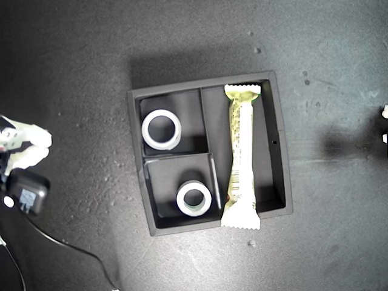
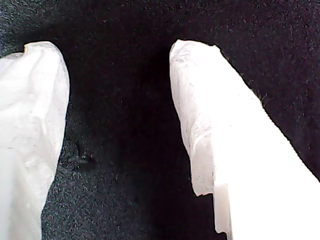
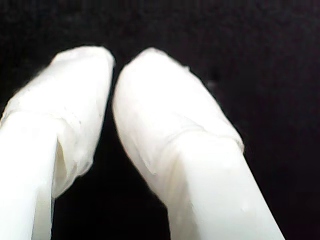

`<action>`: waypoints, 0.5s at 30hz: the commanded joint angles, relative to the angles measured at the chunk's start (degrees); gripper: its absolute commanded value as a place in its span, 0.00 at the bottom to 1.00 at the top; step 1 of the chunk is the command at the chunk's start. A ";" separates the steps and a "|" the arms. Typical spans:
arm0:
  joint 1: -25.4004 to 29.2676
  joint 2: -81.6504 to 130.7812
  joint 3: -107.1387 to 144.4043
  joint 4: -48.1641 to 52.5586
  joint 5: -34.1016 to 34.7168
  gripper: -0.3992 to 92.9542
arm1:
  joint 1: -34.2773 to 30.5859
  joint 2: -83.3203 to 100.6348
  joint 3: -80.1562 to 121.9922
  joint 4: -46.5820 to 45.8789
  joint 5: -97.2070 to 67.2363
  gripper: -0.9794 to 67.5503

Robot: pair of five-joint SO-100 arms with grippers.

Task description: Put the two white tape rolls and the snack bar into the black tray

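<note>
In the exterior view the black tray (image 1: 284, 157) sits mid-table. The wider white tape roll (image 1: 146, 132) lies in one small compartment and the smaller roll (image 1: 180, 200) in the other. The snack bar (image 1: 240, 163) lies along the long compartment, with one crimped end resting over the tray wall. My first gripper (image 2: 115, 60) is open over bare dark surface, nothing between its white-wrapped fingers. The fingertips of my second gripper (image 3: 116, 57) are almost touching and hold nothing. An arm's white fingers (image 1: 30, 145) show at the exterior view's left edge, well clear of the tray.
A black box (image 1: 25, 193) on that arm trails a cable (image 1: 73, 248) toward the lower edge of the exterior view. Small white tips (image 1: 384, 124) of another arm show at the exterior view's right edge. The tabletop is dark grey and speckled.
</note>
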 commanded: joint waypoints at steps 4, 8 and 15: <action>1.14 9.67 6.86 1.67 -2.64 0.01 | -1.41 0.00 0.70 0.62 -0.70 0.21; 1.32 9.67 8.88 1.05 -2.90 0.01 | -1.67 0.00 0.70 0.62 -0.70 0.21; 1.23 9.67 16.00 -4.75 -3.16 0.01 | -1.67 0.00 0.70 0.62 -0.70 0.21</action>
